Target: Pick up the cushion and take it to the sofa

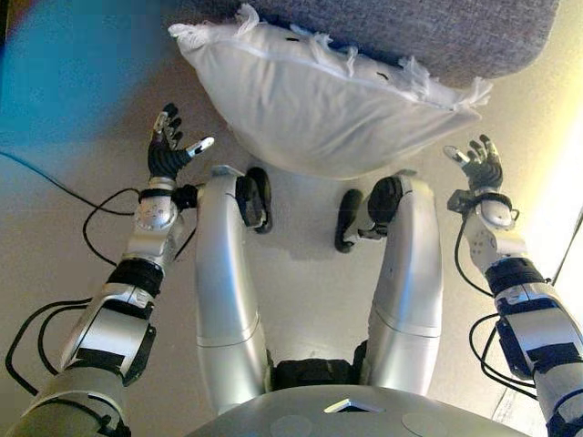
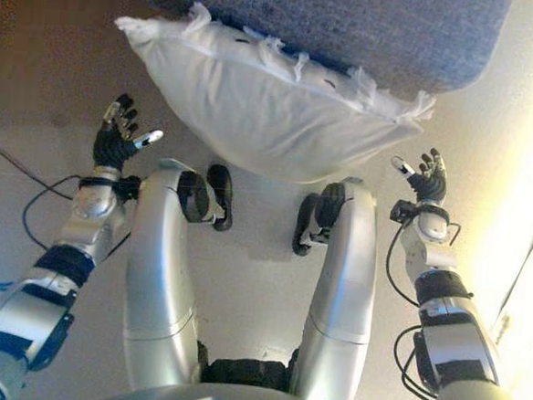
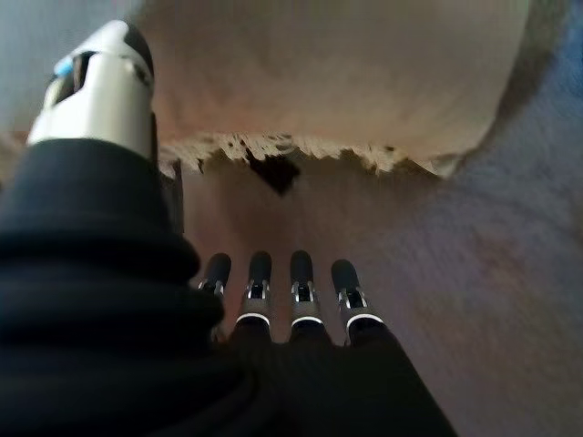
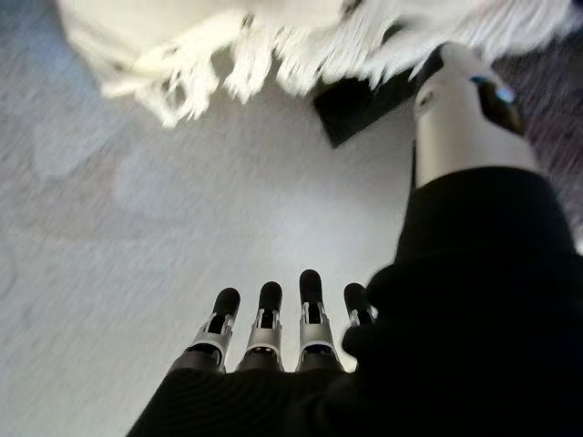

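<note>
A white cushion [image 1: 319,100] with a fringed edge leans against the front of a grey sofa [image 1: 437,32], its lower side bulging out over the floor. It also shows in the right eye view [image 2: 265,90], the left wrist view [image 3: 346,82] and the right wrist view [image 4: 273,45]. My left hand [image 1: 168,146] is open, raised beside the cushion's left end, not touching it. My right hand [image 1: 478,164] is open beside the cushion's right end, also apart from it. Both hands are empty.
The sofa's grey fabric edge [image 2: 370,33] runs across the top, right behind the cushion. Pale floor [image 1: 310,237] lies below the cushion. A bright pale strip [image 2: 527,273] runs along the far right.
</note>
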### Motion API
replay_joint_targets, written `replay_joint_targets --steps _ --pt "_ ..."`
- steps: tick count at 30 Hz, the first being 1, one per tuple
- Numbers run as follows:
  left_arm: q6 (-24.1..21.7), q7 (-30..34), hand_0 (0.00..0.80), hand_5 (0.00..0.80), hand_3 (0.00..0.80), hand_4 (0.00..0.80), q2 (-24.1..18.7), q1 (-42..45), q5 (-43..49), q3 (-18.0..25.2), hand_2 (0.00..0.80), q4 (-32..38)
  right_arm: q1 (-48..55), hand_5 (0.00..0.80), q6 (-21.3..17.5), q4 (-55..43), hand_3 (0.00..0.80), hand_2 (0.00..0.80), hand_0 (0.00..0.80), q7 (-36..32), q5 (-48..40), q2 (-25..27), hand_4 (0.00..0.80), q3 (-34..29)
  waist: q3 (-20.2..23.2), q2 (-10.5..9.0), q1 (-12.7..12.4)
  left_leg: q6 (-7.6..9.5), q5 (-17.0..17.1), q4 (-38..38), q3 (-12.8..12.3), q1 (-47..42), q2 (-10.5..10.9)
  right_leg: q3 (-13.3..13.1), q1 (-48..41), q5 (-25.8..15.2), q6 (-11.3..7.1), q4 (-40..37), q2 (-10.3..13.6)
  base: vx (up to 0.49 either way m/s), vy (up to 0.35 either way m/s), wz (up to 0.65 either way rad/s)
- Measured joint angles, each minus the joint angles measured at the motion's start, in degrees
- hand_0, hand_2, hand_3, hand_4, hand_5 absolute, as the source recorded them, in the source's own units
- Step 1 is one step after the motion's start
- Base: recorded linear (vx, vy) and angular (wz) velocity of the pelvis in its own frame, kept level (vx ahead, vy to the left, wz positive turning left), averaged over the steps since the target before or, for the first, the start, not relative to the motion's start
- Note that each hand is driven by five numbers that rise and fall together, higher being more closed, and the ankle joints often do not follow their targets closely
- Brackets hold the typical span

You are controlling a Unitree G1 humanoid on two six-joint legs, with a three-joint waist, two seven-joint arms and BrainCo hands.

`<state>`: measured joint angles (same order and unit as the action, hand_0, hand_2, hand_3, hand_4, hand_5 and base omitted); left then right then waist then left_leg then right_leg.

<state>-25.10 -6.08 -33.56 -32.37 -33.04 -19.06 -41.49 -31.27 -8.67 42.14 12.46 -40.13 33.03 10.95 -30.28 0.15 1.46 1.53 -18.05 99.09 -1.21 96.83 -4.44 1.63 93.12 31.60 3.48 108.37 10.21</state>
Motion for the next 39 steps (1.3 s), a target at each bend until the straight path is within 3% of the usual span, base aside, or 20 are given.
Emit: replay_joint_targets --steps 8,17,36,37,38,39 --pt "2.31 7.72 0.000 0.000 0.000 0.000 -2.94 -3.09 -4.32 -2.31 0.000 0.44 -0.93 0.000 0.02 -3.42 0.000 0.000 0.000 -4.93 -0.05 1.75 0.000 2.79 0.00 0.00 0.65 0.54 -0.56 2.64 0.02 -0.92 -0.18 -0.76 -0.93 0.28 -0.40 2.40 -0.06 0.027 0.000 -0.02" --pt "5.14 14.60 0.000 0.000 0.000 0.000 -2.58 -6.75 -9.58 -4.73 0.000 1.58 -2.04 0.000 0.02 -3.61 0.000 0.000 0.000 -13.27 -2.10 1.69 0.000 5.74 0.00 0.00 0.88 0.80 -0.78 4.17 -0.12 -1.32 -0.98 -1.09 -1.03 0.27 -0.40 3.82 -0.19 0.010 -0.006 -0.02" --pt "10.38 18.16 0.000 0.000 0.000 0.000 -1.04 -8.06 -17.21 -5.61 0.000 1.57 -2.21 0.000 -1.18 -6.27 0.000 0.000 0.000 -9.41 -0.40 1.13 0.000 7.71 -0.02 -0.09 1.40 1.43 -1.84 6.60 -0.27 -2.23 -2.27 -1.40 -1.89 0.56 -0.63 5.62 -0.62 0.006 -0.002 -0.01" --pt "10.64 18.21 0.486 0.486 0.486 0.486 -1.11 -8.07 -17.21 -5.60 0.486 1.61 -2.20 0.000 -1.18 -6.32 0.000 0.000 0.000 -9.42 -0.03 1.10 0.000 7.70 -0.03 -0.09 1.42 1.42 -1.94 6.87 -0.24 -2.23 -2.30 -1.44 -1.89 0.61 -0.67 5.80 -0.69 0.013 -0.014 -0.04" --pt "10.91 18.27 0.609 0.609 0.609 0.609 -1.18 -8.07 -17.22 -5.57 0.609 1.62 -2.16 0.000 -1.17 -6.50 0.000 0.000 0.000 -9.42 0.23 1.07 0.000 7.70 -0.03 -0.10 1.45 1.42 -1.98 7.05 -0.21 -2.23 -2.34 -1.45 -1.92 0.61 -0.68 5.91 -0.78 0.011 -0.015 -0.03" --pt "11.30 18.29 0.800 0.800 0.800 0.800 -1.27 -8.07 -17.23 -5.53 0.800 1.62 -2.04 0.000 -1.17 -6.80 0.000 0.000 0.000 -9.44 0.24 1.05 0.000 7.70 -0.03 -0.10 1.52 1.47 -2.02 7.26 -0.19 -2.25 -2.37 -1.47 -2.00 0.62 -0.70 6.07 -0.79 0.000 0.000 0.00"
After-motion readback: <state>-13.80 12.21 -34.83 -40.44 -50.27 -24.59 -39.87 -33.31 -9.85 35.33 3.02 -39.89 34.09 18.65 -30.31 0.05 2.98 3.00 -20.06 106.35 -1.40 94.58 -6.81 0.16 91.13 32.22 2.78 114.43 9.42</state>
